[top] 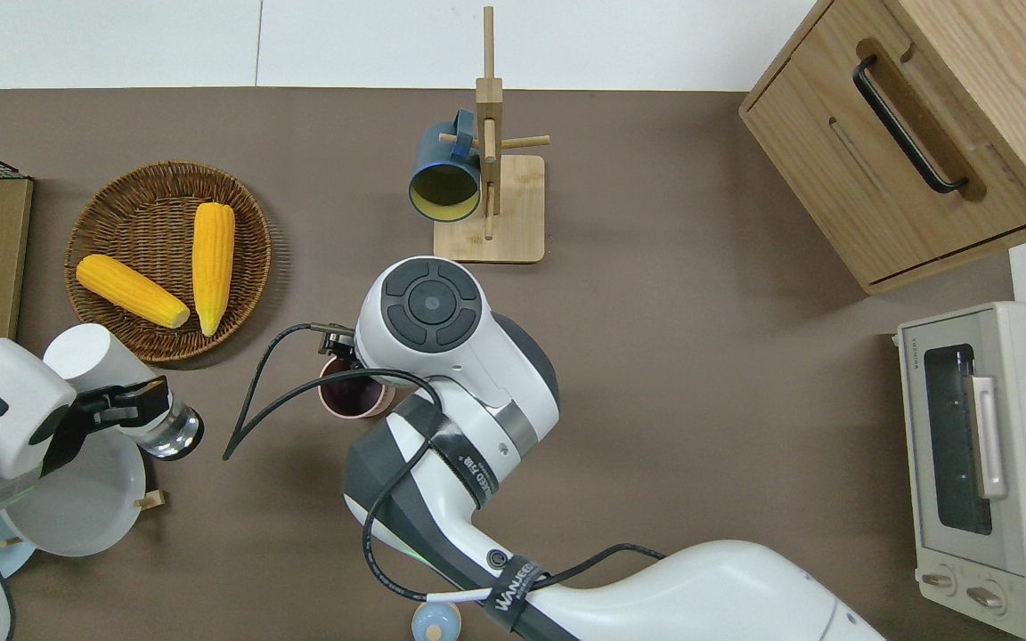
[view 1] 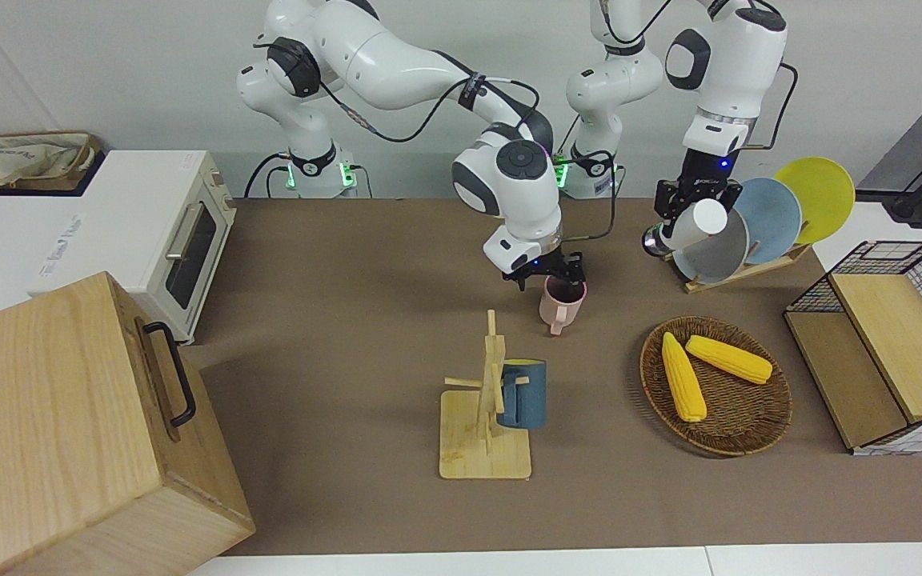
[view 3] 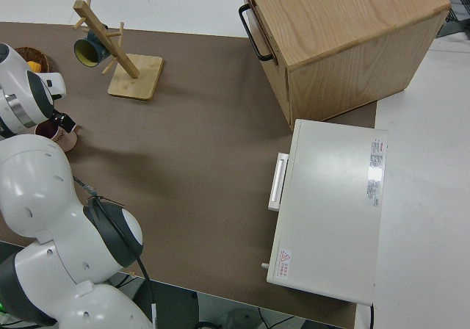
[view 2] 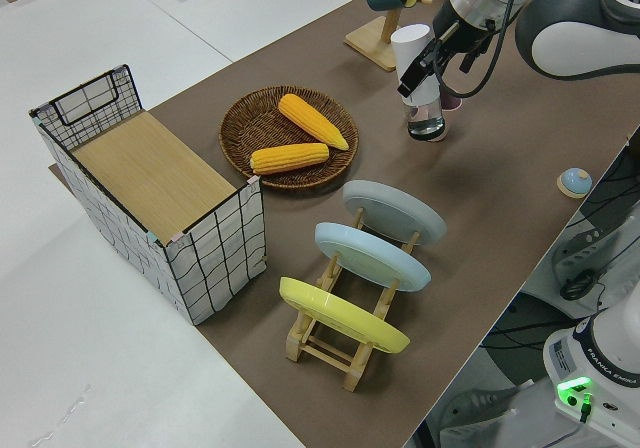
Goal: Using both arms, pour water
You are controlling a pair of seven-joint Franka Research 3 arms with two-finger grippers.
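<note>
My right gripper (view 1: 555,276) is open at the rim of a pink mug (view 1: 562,304), low near the table's middle. In the overhead view the right arm covers part of the pink mug (top: 346,398). A clear bottle with a tall white cap (view 1: 697,224) hangs tilted in the air, and my left gripper (view 1: 691,198) is shut on it. From above, the bottle (top: 90,354) and the left gripper (top: 126,402) are over the table between the plate rack and the mug. The bottle (view 2: 420,78) shows beside the mug in the left side view.
Farther from the robots than the mug stands a wooden mug tree (top: 488,191) holding a blue mug (top: 443,174). A wicker basket (top: 112,196) holds two corn cobs. A plate rack (view 1: 749,264), wire basket (view 1: 893,336), toaster oven (view 1: 165,232) and wooden box (view 1: 69,424) line the table's ends.
</note>
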